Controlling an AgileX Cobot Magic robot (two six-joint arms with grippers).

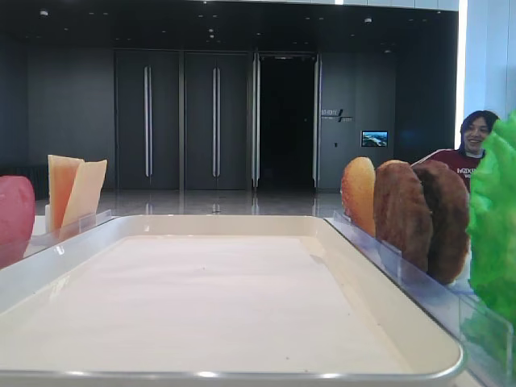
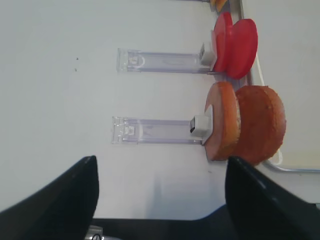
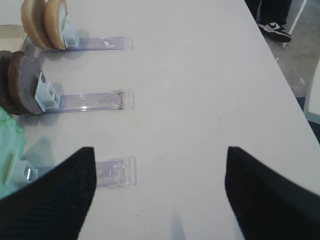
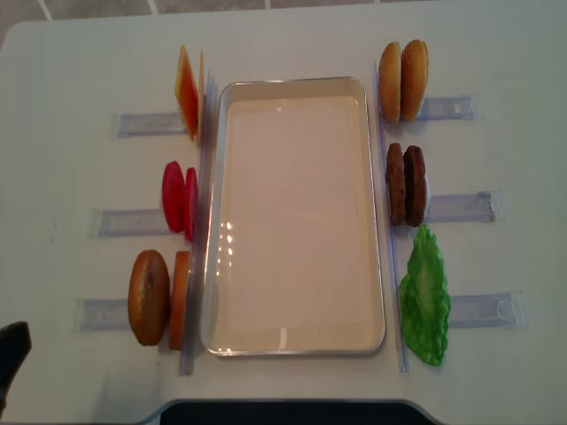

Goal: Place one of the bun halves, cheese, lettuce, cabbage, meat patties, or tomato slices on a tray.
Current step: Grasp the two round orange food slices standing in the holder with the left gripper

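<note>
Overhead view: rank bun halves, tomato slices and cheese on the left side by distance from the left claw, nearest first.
Left claw sits at the bottom-left corner.
1. Bun halves, lowest holder, left of the tray.
2. Tomato slices, middle holder.
3. Cheese, top holder.

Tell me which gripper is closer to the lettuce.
Right. The right gripper hangs just beside the lettuce; the left gripper is across the tray, by the bun halves.

Tray (image 4: 297, 341) centre free; food flanks both sides.

Dark doors (image 1: 181, 121), white table (image 4: 283, 35)
</note>
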